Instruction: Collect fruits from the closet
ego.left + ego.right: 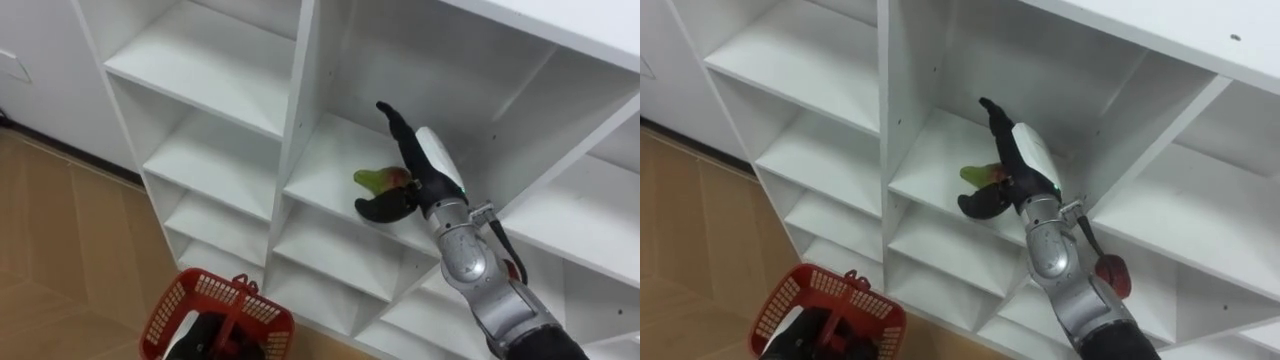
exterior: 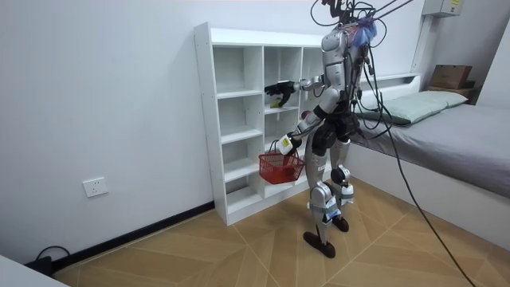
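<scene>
The green, red-blushed oval fruit (image 1: 378, 179) lies on a middle shelf (image 1: 318, 165) of the white open-fronted closet (image 2: 231, 119). It sits between the thumb and the straight, spread fingers of the right hand (image 1: 428, 160), which is wide and not yet closed on it. To take the fruit well, the hand should settle over it and close firmly, then lift clear of the shelf edge. The left hand (image 2: 285, 143) is curled round the handle of the red plastic mesh basket (image 1: 165, 305), which hangs low before the closet.
</scene>
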